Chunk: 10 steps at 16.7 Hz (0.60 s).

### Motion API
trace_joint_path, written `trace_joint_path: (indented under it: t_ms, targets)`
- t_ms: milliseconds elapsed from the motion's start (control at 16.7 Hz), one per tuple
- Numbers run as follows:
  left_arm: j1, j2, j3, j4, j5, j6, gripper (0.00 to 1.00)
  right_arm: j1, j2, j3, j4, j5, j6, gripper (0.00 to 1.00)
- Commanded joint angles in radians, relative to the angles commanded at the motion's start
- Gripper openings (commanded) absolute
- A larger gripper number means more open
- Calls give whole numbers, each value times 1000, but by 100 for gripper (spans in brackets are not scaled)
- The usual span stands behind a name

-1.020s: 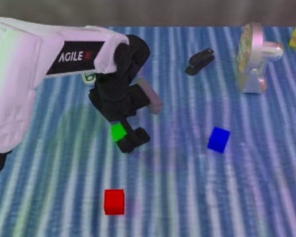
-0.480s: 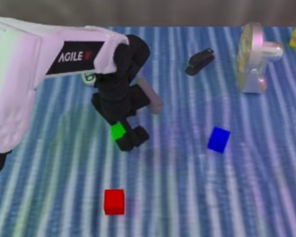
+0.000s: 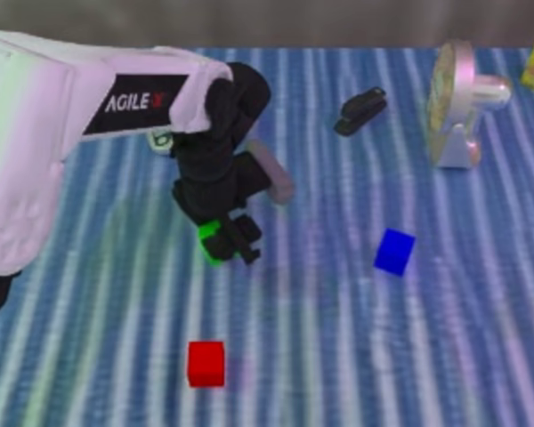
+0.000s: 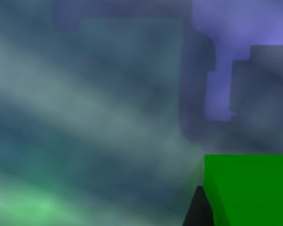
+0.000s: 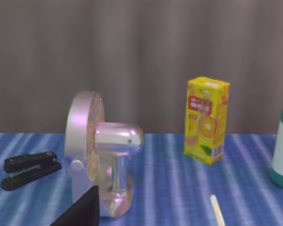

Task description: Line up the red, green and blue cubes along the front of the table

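Green cube (image 3: 213, 241) is clamped between the left gripper's (image 3: 224, 242) closed fingers, at twelve o'clock from the red cube (image 3: 206, 364).

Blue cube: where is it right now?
In the top view the blue cube sits alone on the table, right of centre, in front of the silver fan.

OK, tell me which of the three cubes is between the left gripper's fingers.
The green cube. It sits between the left gripper's black fingers, while the red cube and blue cube lie free on the table.
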Motion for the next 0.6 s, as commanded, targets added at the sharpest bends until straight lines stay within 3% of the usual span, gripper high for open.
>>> trace_joint_path:
  t_ms: [600]
  targets:
    - [-3, -67, 60, -95, 17, -6, 0, 0, 0, 0, 0, 0, 0, 100]
